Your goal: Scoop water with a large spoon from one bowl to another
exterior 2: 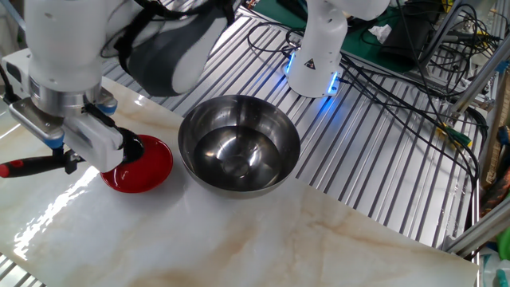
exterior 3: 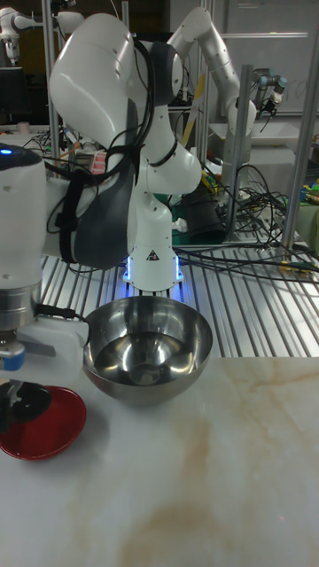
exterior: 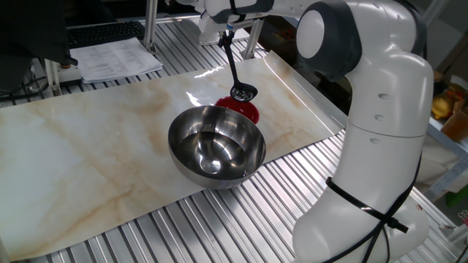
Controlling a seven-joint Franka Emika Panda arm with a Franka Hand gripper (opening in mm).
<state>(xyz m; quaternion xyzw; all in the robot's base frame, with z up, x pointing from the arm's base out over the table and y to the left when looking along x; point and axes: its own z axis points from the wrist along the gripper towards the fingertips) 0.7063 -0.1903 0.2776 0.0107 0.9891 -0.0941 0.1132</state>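
Observation:
My gripper (exterior: 227, 29) is shut on the handle of the large spoon (exterior: 235, 69), a black ladle. Its scoop (exterior: 243, 92) hangs tilted just above the small red bowl (exterior: 248, 112). In the other fixed view the gripper (exterior 2: 70, 159) holds the handle level, and its red end (exterior 2: 22, 167) sticks out to the left. There the scoop (exterior 2: 132, 146) sits over the red bowl (exterior 2: 143, 169). The large steel bowl (exterior: 216, 146) stands right beside the red one, also seen in the other fixed view (exterior 2: 239, 143). Water in it cannot be told from the steel's reflections. In the tall view the scoop (exterior 3: 23, 400) is over the red bowl (exterior 3: 49, 430).
Both bowls stand on a marble-patterned mat (exterior: 95, 146) over a slatted metal table (exterior: 219, 219). The robot's white base (exterior: 373, 146) rises at the right. Papers (exterior: 117, 58) lie at the far left. Cables (exterior 2: 398, 72) and the same robot base (exterior 2: 315, 56) are behind the steel bowl.

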